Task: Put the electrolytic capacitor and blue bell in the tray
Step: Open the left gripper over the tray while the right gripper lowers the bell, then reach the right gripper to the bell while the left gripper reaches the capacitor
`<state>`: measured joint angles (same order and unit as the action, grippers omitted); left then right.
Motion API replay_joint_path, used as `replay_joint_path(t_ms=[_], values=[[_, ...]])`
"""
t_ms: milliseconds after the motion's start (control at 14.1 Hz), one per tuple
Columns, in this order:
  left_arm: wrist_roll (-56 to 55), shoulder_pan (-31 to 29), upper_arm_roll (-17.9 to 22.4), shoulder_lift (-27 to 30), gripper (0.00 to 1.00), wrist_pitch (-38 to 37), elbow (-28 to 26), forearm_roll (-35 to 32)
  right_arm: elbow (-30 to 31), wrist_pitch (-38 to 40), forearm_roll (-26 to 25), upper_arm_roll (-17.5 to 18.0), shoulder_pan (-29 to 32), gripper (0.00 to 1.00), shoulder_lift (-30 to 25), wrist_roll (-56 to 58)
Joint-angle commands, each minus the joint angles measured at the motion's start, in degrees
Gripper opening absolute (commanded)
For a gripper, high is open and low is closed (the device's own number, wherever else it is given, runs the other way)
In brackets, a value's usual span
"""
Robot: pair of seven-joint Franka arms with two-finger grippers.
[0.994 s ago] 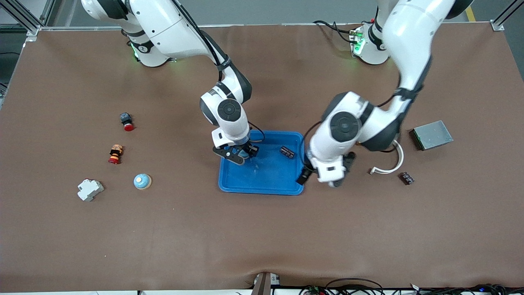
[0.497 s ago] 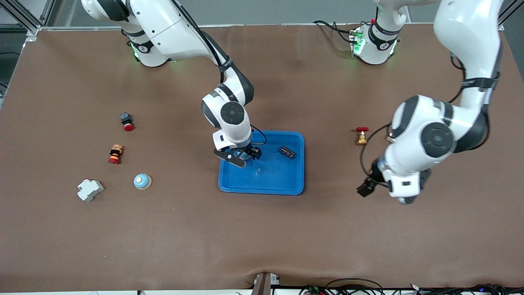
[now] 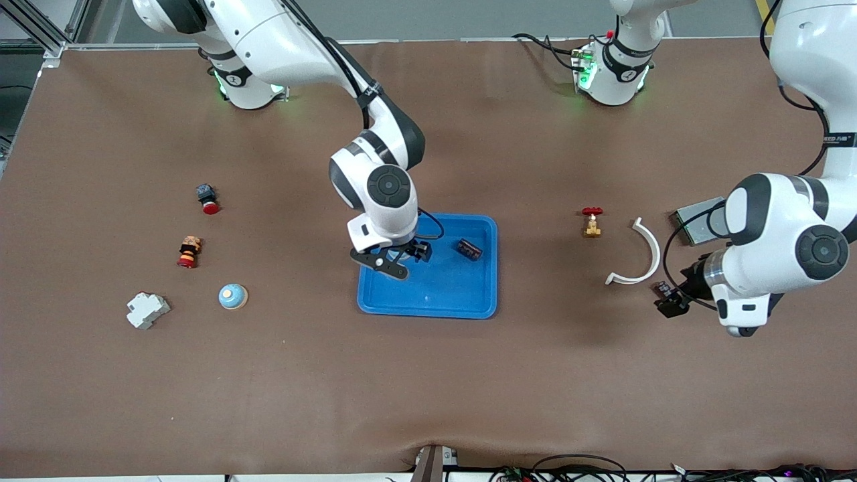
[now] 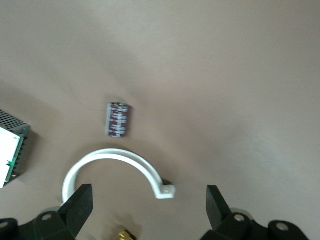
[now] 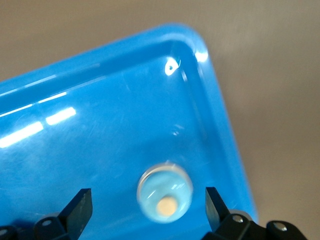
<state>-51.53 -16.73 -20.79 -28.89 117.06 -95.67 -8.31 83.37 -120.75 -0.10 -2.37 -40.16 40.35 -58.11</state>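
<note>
- A spare blue bell (image 3: 233, 296) sits on the bare table toward the right arm's end, near a white block (image 3: 147, 310) and two red-capped buttons (image 3: 189, 252).
- The right gripper (image 3: 400, 256) hangs over the tray (image 3: 428, 304), fingers spread wide and holding nothing. A blue bell (image 5: 165, 192) rests on the tray floor directly beneath it, close to the rim.
- An electrolytic capacitor (image 3: 469, 250) lies in the tray, nearer the left arm's end.
- A brass valve (image 3: 592, 221), a white curved clip (image 3: 639, 258) and a loose capacitor (image 4: 118, 119) lie on the table.
- The left gripper (image 4: 146, 197) is over that clip, fingers wide and empty, with a grey metal box (image 3: 696, 221) close by.
</note>
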Motion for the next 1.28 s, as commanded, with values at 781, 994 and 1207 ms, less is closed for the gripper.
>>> replay_joint_path(t_ms=[781, 994, 1207], values=[[0.91, -3.13, -0.39, -3.54, 1.0, 4.67, -3.2, -11.29, 14.33, -7.35, -1.13, 0.35, 24.16, 1.0, -10.81, 38.67], [2.75, -3.13, -0.48, -3.63, 1.0, 4.58, -3.2, -11.29, 18.66, -14.24, -1.13, 0.35, 28.72, 1.0, -10.73, 46.75], [4.25, -3.13, -0.48, -4.51, 1.0, 4.67, -2.94, -11.29, 19.63, -14.6, -1.13, 0.35, 32.24, 1.0, -10.82, 53.87]])
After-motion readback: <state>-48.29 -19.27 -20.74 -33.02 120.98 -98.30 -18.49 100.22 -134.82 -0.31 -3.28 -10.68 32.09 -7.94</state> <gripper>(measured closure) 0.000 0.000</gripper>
